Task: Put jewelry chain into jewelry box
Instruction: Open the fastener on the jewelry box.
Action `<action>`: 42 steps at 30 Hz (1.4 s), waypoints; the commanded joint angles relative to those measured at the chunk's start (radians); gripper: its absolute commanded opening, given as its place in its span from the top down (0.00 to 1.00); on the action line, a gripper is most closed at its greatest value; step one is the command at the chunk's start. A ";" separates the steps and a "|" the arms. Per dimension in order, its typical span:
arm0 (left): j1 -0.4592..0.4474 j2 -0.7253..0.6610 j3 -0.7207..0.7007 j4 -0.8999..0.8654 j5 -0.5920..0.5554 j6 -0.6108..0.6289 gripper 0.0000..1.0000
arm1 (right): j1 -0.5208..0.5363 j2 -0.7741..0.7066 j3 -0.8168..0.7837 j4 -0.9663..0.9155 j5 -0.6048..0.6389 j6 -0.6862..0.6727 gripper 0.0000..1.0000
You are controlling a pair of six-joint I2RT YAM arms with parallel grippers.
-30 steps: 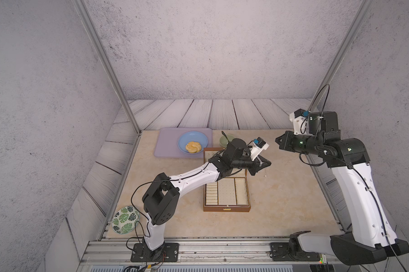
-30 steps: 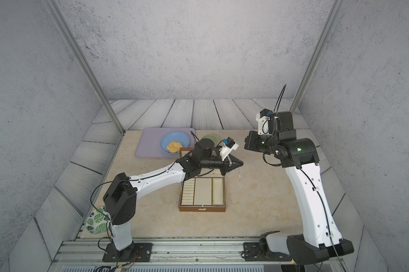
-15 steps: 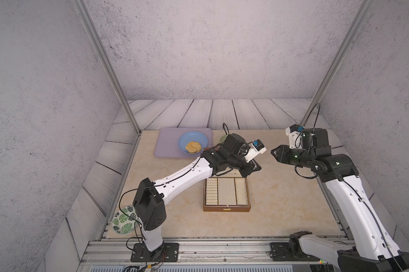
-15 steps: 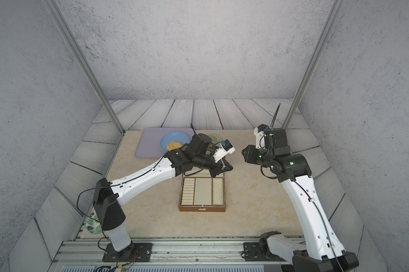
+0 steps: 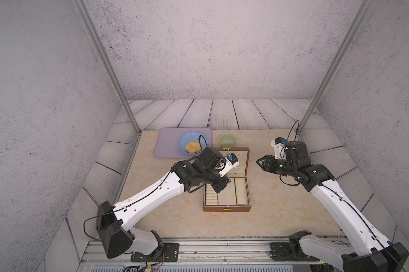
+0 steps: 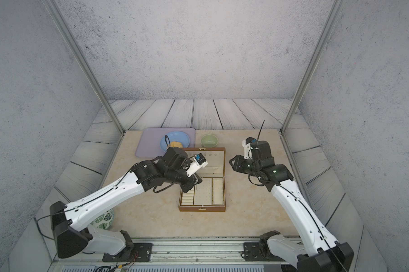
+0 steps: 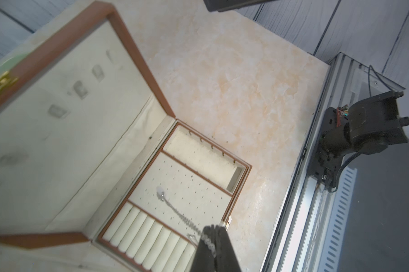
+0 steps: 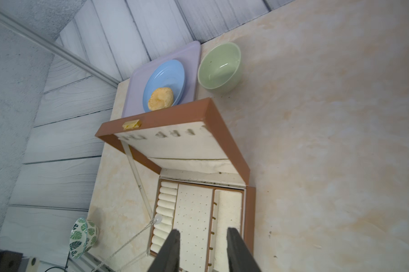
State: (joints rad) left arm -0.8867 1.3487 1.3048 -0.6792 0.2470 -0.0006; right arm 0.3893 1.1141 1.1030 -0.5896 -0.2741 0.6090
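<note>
Left gripper [image 7: 214, 229] clamping thin silvery chain [image 7: 177, 212] above open brown leather-look jewelry box [image 5: 227, 208]
Green bowl [image 5: 227, 140], lilac tray [image 5: 167, 141] sitting mid-frame, just above its lid; right gripper [image 8: 202, 232], earlier shut, now standing parted.

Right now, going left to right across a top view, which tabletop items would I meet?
Leaf-patterned cup → lilac tray → blue plate → green bowl. The jewelry box is left out: it overlaps the plate and bowl sideways.
</note>
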 commanded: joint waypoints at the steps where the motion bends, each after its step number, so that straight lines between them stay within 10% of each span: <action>1: 0.021 -0.072 -0.046 -0.062 -0.132 -0.036 1.00 | 0.088 0.031 -0.022 0.145 0.078 0.176 0.61; 16: 0.040 -0.318 -0.156 -0.124 -0.263 -0.053 1.00 | 0.286 0.301 -0.018 0.493 0.385 0.593 0.49; 42: 0.042 -0.385 -0.197 -0.114 -0.235 -0.038 1.00 | 0.304 0.463 0.032 0.496 0.513 0.715 0.54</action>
State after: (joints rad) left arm -0.8528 0.9764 1.1225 -0.7898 0.0055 -0.0479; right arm 0.6907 1.5589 1.1206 -0.0639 0.2245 1.3060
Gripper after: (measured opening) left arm 0.051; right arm 0.459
